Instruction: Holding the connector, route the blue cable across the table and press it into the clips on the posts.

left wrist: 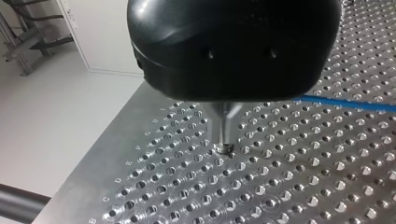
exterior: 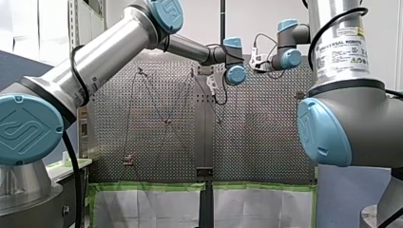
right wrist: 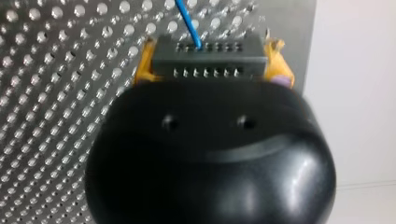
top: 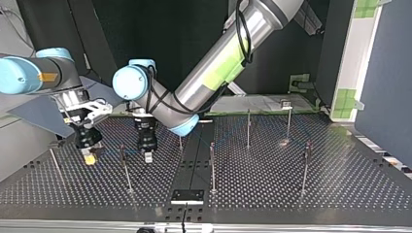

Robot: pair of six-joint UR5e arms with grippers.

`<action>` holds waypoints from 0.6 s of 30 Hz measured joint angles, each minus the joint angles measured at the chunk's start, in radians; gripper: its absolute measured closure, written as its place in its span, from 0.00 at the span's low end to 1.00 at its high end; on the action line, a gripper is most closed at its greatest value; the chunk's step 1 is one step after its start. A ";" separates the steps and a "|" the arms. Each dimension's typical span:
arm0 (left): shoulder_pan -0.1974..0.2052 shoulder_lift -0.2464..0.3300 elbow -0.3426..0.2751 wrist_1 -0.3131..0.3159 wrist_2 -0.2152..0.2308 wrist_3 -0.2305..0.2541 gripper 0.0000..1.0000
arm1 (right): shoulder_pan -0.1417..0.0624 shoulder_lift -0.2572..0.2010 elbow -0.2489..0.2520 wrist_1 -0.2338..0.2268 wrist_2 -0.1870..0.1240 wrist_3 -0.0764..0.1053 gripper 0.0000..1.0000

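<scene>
Spanning the lower half of the top view, the perforated table (top: 301, 194) lies under both arms. My left arm (top: 218, 63) enters at the upper right and reaches past the middle; my right arm (top: 34, 75) enters at the upper left. Thin posts (top: 212, 167) stand upright across the table. My left gripper (top: 147, 155) hangs low, left of centre; whether it is apart or together I cannot tell. Further left, my right gripper (top: 89, 156) has its yellow pads clamped on the black connector (right wrist: 208, 58), from which the blue cable (right wrist: 189, 21) leads off over the table.
</scene>
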 joint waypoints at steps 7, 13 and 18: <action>-0.001 0.000 0.000 0.000 0.000 0.000 0.00 | 0.000 0.000 0.000 0.000 0.000 0.000 1.00; 0.000 0.000 0.000 0.000 0.000 0.000 0.00 | 0.000 0.000 0.000 0.000 0.000 0.000 1.00; -0.001 0.000 0.000 0.000 0.000 0.000 0.00 | 0.000 0.000 0.000 0.000 0.000 0.000 1.00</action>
